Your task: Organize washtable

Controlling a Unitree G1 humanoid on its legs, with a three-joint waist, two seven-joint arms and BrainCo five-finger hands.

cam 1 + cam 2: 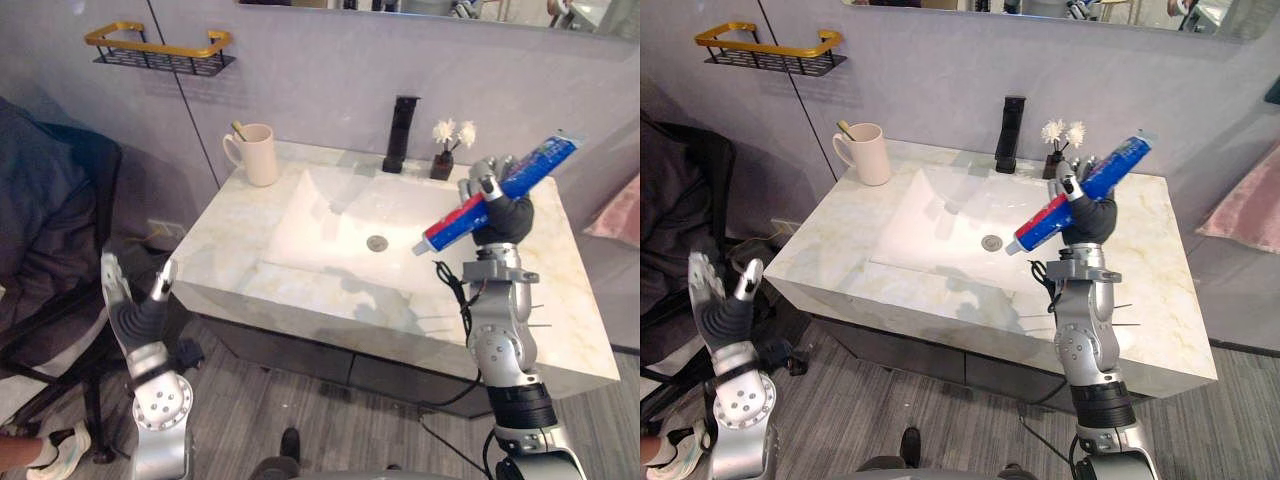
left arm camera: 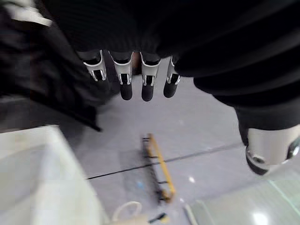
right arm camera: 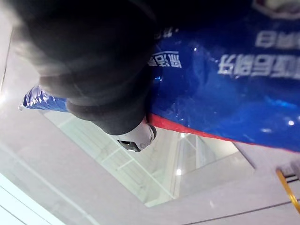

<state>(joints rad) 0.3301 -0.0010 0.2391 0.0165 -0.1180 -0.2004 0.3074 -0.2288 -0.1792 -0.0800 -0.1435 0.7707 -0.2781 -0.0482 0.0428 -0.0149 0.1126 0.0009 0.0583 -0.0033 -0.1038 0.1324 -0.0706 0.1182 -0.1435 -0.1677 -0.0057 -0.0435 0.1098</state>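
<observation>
Left eye view: right hand (image 1: pixel 502 216) fingers clamped on tube (image 1: pixel 537 166), long axis 8-to-2 o'clock, mug (image 1: pixel 260 155) well off at 9; left hand (image 1: pixel 135 305) fingers apart.

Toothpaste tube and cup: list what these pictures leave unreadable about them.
- Toothpaste tube: middle hidden under the curled fingers of the right hand, both eye views.
- Cup: the stick inside shows just a tip above the rim; the cup's wall hides the rest, too small to identify.
- Cup, left wrist view: blurred and cut off by the edge.
</observation>
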